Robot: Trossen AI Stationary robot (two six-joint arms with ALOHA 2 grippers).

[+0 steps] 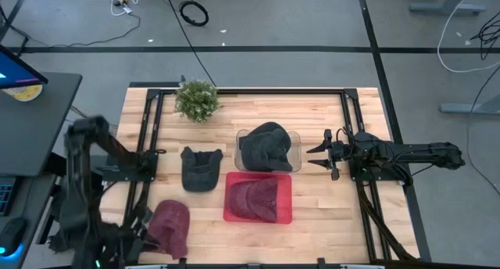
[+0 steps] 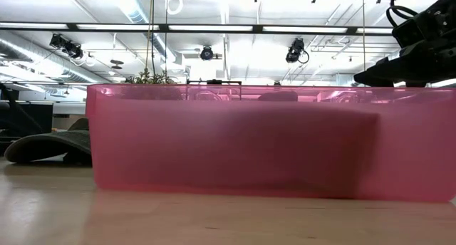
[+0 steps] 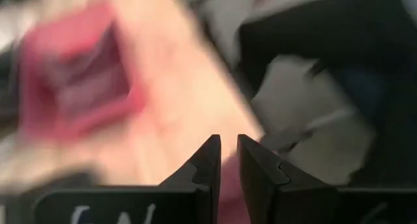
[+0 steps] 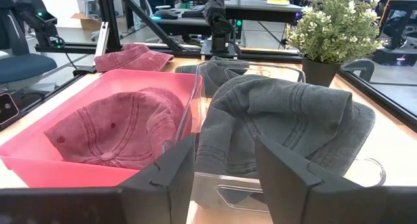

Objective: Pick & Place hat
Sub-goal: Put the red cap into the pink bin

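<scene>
A: What is lying on the wooden table (image 1: 312, 199)?

B: Item one: a red bin (image 1: 258, 197), sitting near the middle towards the front edge, with a red cap (image 4: 114, 131) lying inside it. Item two: a clear bin (image 1: 268, 150), standing just behind the red one and touching it, with a dark grey hat (image 4: 280, 123) bulging over its rim.

A: Any loose hats?

B: Two. A dark grey cap (image 1: 199, 167) is lying flat on the wood to the left of the clear bin. A maroon cap (image 1: 170, 226) is lying at the front left corner, right by the left arm.

A: And the grippers?

B: The left gripper (image 3: 227, 165) is raised and moving at the front left, near the maroon cap; its fingers (image 3: 207, 167) are standing nearly together with a thin gap, and nothing is showing between them. The right gripper (image 1: 319, 156) is hovering just to the right of the clear bin, fingers (image 4: 174, 172) spread apart and holding nothing, pointing at the grey hat.

A: Anything else?

B: A small potted plant (image 1: 196, 100) is standing at the back of the table, left of centre.
</scene>
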